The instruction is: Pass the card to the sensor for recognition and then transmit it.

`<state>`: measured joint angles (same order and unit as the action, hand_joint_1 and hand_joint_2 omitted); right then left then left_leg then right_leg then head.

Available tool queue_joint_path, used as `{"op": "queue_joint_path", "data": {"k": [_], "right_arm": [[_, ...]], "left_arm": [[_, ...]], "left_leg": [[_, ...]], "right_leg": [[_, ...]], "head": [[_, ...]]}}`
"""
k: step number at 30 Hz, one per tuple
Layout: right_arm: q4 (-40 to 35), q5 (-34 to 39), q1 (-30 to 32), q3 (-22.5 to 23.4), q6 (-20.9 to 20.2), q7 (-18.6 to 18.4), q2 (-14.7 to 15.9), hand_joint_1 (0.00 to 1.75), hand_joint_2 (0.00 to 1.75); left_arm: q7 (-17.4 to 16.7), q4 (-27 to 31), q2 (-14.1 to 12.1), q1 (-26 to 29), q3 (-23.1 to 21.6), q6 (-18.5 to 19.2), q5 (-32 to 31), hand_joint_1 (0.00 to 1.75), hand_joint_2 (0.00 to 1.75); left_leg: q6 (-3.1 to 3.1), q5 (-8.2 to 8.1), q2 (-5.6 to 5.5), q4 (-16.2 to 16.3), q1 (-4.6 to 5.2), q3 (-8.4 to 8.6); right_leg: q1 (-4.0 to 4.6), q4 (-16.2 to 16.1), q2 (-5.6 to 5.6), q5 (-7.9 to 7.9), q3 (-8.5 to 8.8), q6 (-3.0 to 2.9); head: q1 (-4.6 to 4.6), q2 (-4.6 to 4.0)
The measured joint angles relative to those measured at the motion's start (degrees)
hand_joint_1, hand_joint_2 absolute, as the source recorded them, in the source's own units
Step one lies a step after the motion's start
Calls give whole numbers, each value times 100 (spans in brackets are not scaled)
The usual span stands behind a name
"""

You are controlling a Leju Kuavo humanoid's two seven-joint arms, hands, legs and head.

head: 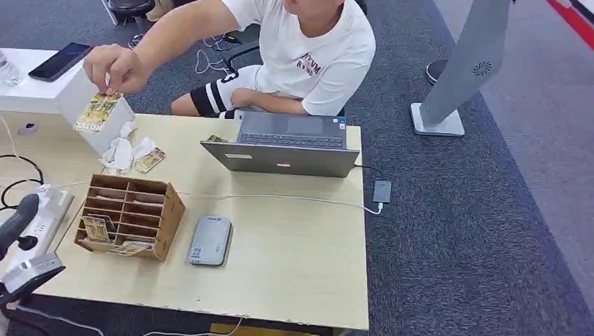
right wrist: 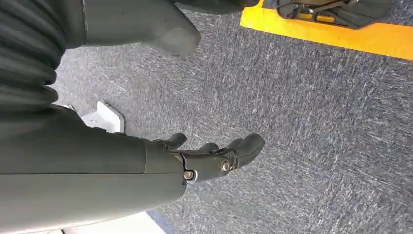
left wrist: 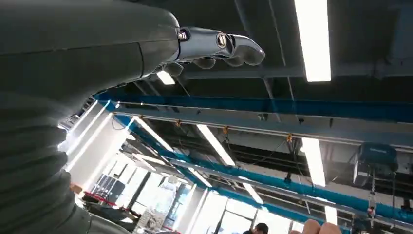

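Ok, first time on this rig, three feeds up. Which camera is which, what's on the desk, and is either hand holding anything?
The wide picture is the robot's head camera, looking down at a pale desk. The other two sit at its wrists, behind each hand, and are turned oddly. The left hand points at the ceiling lights and holds nothing; in the head view it is the dark shape at the lower left. The right hand hangs over grey carpet, also with nothing in it. On the desk: a wooden slotted rack with cards in it, a grey card reader, a laptop, a white box and a loose card. A seated person's hand holds another card at the box.
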<state>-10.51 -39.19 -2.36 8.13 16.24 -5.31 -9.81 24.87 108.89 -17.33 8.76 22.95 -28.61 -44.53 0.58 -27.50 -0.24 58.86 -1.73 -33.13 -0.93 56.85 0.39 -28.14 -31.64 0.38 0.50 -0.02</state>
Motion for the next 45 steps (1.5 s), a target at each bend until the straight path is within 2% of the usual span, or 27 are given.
{"op": "queue_joint_path", "data": {"k": [2, 5, 8, 13, 16, 21, 37, 38, 39, 45], "right_arm": [[-2, -28, -7, -4, -44, -44, 0, 0, 175], [-9, -122, -75, -20, -61, -116, 0, 0, 175], [-11, -190, -122, -61, -61, -155, 0, 0, 175], [-13, -359, -129, -129, -127, -262, 7, 0, 175], [-22, -404, -139, -157, -162, -291, 9, 0, 175], [-28, -407, -142, -170, -164, -291, 13, 0, 175], [-28, -422, -135, -243, -160, -273, 39, 0, 175], [-28, -424, -135, -245, -160, -273, 42, 0, 175], [-28, -442, -135, -249, -160, -275, 42, 0, 175], [-28, -520, -134, -251, -166, -293, 42, 0, 175]], "left_arm": [[-298, -118, -42, -205, -164, -11, -847, 0, 175], [-1263, -696, -74, -929, -848, 131, -2286, 0, 175], [-2044, -1454, -57, -1715, -1644, 171, -2758, 0, 175], [-2555, -2681, 31, -2914, -2700, 352, -3184, 0, 175], [-2699, -3248, 146, -3354, -3161, 394, -3311, 0, 175], [-2786, -3720, 258, -3647, -3501, 339, -3350, 0, 175], [-2865, -4120, 289, -3684, -3578, 227, -3223, 0, 175], [-2865, -4129, 289, -3684, -3580, 227, -3223, 5, 175], [-2865, -4133, 289, -3684, -3580, 225, -3221, 175, 175], [-2780, -4179, 284, -3652, -3580, 118, -3057, 175, 175]], "left_leg": [[-3, 2, -7, 2, 1, -3], [-11, 12, -34, 3, 1, -9], [-5, 28, -34, 3, 1, -10], [-8, 40, -32, 7, 2, -18], [-8, 40, -18, 8, 4, -21], [-9, 37, -4, 7, 4, -23], [-9, 38, -1, 5, 4, -33], [-9, 38, -1, 6, 4, -33], [-9, 38, -1, 5, 4, -33], [-9, 38, -1, 5, 4, -33]], "right_leg": [[-1, -4, -8, 1, -7, 2], [-1, -4, -32, 8, 1, 9], [-1, 0, -28, 29, 6, 7], [-2, 0, -22, 42, 5, 14], [-4, 0, -6, 45, 7, 17], [-4, 0, 4, 45, 0, 17], [-4, 2, 8, 44, -7, 17], [-4, 2, 8, 44, -7, 17], [-4, 2, 8, 44, -8, 17], [-3, 2, 8, 44, -8, 17]], "head": [[0, 2], [0, 2], [2, 0], [0, 2], [0, 2], [0, 0], [0, 0], [0, 2], [0, 0], [0, 2]]}}
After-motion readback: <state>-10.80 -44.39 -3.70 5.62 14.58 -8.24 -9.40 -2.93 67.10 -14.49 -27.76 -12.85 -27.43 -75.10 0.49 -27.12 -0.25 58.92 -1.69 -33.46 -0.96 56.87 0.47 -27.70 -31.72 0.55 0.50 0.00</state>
